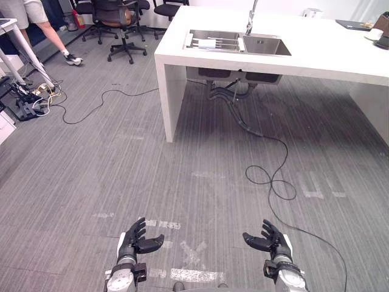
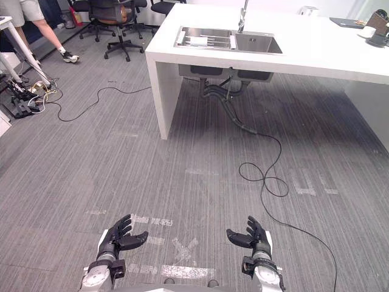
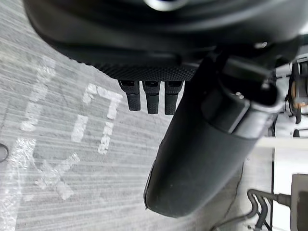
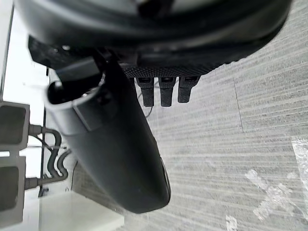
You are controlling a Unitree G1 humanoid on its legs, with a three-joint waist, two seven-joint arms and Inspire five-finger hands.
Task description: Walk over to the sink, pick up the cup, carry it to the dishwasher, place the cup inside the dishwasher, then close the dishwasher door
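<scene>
A steel double sink (image 1: 266, 45) with a tap (image 1: 250, 18) is set in a white counter (image 1: 316, 52) at the far side of the grey floor. On a rack in its left basin lies a pale cup-like thing (image 1: 206, 44), too small to make out. My left hand (image 1: 138, 238) and right hand (image 1: 270, 238) hang low at the near edge, well short of the counter, both open and holding nothing. In the wrist views the left hand (image 3: 151, 96) and right hand (image 4: 166, 91) have straight fingers over bare floor.
Drain pipes (image 1: 234, 91) hang under the sink. Office chairs (image 1: 124, 18) stand at the far left, beside a person's legs (image 1: 51, 33). A power strip with cables (image 1: 33, 97) lies by a desk leg on the left. Small items (image 1: 372, 33) sit on the counter's right end.
</scene>
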